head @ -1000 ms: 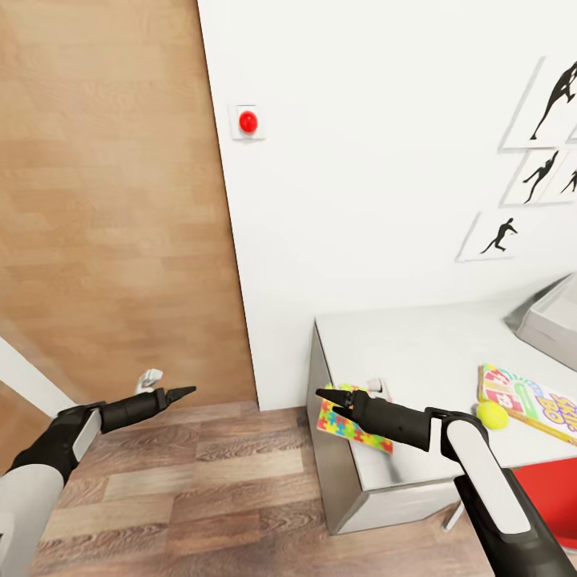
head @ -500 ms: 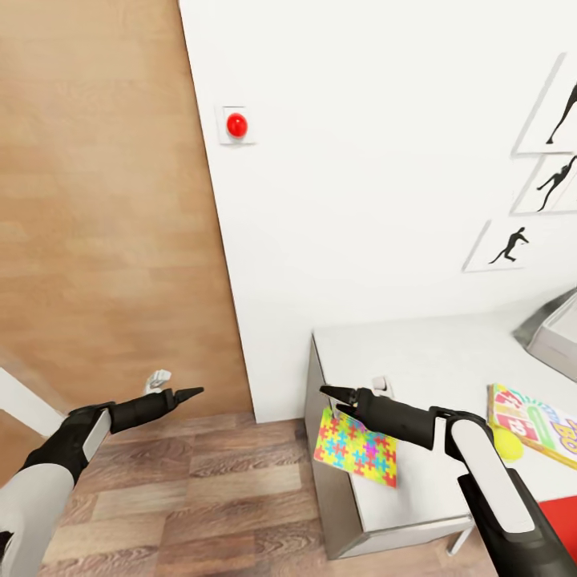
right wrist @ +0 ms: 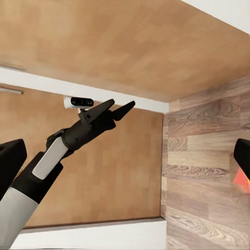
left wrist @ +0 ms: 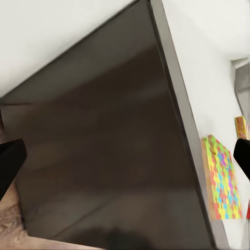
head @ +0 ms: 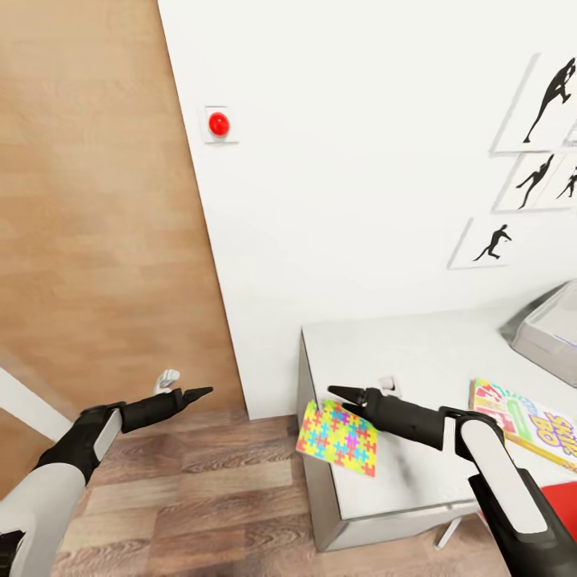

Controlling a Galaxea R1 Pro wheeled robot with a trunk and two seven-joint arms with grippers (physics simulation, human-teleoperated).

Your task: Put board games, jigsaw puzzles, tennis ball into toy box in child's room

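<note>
Far left in the head view, the left gripper (head: 196,392) hangs over the wood floor (head: 184,497) with nothing in it; its jaws look pressed together into one point there, and the right wrist view shows the left gripper (right wrist: 121,106) with the tips wide apart, so actually open and empty. On the white wall (head: 344,160) there's a red button (head: 218,124) on a small white plate. Next over, the jigsaw puzzle (head: 338,437), bright multicolor piece pattern, hangs tilted past the left front corner of the grey bench (head: 417,353), right under the right gripper (head: 344,396). Those jaws are open, not clamped on it, just over it. Further right a board game (head: 525,419) lies flat on the bench, big colorful letters on it that I can't read. At the far right edge sits the grey toy box (head: 549,336); contents hidden from this angle.
</note>
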